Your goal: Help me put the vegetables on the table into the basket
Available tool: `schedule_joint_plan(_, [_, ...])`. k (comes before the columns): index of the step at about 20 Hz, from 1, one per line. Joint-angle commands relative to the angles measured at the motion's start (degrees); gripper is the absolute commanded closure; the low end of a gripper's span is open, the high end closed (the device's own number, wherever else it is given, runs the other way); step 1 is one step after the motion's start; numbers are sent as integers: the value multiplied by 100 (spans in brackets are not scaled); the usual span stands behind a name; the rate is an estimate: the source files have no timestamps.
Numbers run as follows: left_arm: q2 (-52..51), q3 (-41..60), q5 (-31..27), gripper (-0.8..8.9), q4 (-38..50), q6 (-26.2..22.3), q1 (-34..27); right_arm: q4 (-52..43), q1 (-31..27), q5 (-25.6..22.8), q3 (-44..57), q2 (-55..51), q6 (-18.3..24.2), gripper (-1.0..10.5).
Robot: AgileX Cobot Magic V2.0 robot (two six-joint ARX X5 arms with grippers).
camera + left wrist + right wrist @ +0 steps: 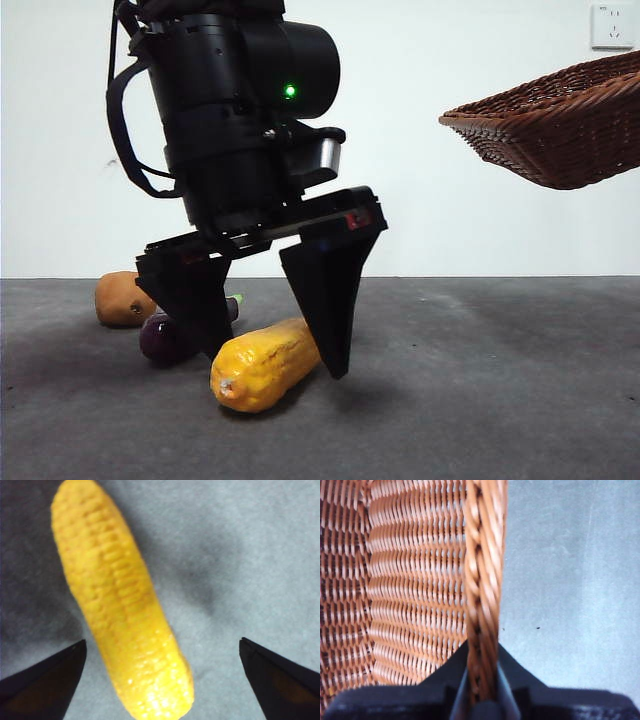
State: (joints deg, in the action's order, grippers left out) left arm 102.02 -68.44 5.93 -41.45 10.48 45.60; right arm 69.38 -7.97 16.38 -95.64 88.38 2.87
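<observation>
While my right claw [482, 690] is clenching the basket [560, 125] rim aloft, I'm holding my left claw [270, 345] spread, straddling the corn [265, 365].

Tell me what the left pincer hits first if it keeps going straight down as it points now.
Most likely the table top: the corn cob lies on it between the left pincer's open jaws, though their depth alignment is unclear.

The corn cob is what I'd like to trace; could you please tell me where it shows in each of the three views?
Front view: the corn cob lies on the table, low and left of centre, between the open jaws of the left gripper.
Left wrist view: the cob runs diagonally between the same jaws.
Right wrist view: not in it; only the basket, clamped by the right gripper.
Shared landmark: the grey table.
</observation>
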Motion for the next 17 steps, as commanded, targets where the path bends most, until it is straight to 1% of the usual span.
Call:
schedule_joint_plan(1, [31, 15, -162, 493, 66, -42, 59, -50, 0, 55, 7, -61, 24, 957])
schedule_joint_plan(2, [31, 15, -146, 649, 35, -68, 57, -42, 0, 55, 7, -61, 31, 957])
schedule_joint_plan(3, [31, 15, -149, 763, 39, -79, 57, -33, 0, 55, 7, -61, 37, 957])
schedule_joint_plan(4, [31, 15, -149, 830, 63, -177, 57, -28, 0, 55, 7, -61, 37, 957])
schedule_joint_plan(8, [17, 2, -144, 823, 291, -407, 50, 33, 2, 55, 11, -59, 37, 957])
schedule_joint_plan(10, [-146, -105, 52, 823, 116, -409, -42, 103, 2, 55, 13, -48, 35, 957])
schedule_joint_plan(12, [-538, -151, 26, 823, 33, -404, -44, 114, 13, 52, 20, -46, 13, 957])
schedule_joint_plan(14, [-1045, -151, 0, 823, 15, -249, -46, 136, 109, 15, 28, -46, -105, 957])
schedule_joint_plan(17, [-1884, -151, 2, 822, 96, 269, -61, 254, 481, -424, 55, -46, -133, 957])
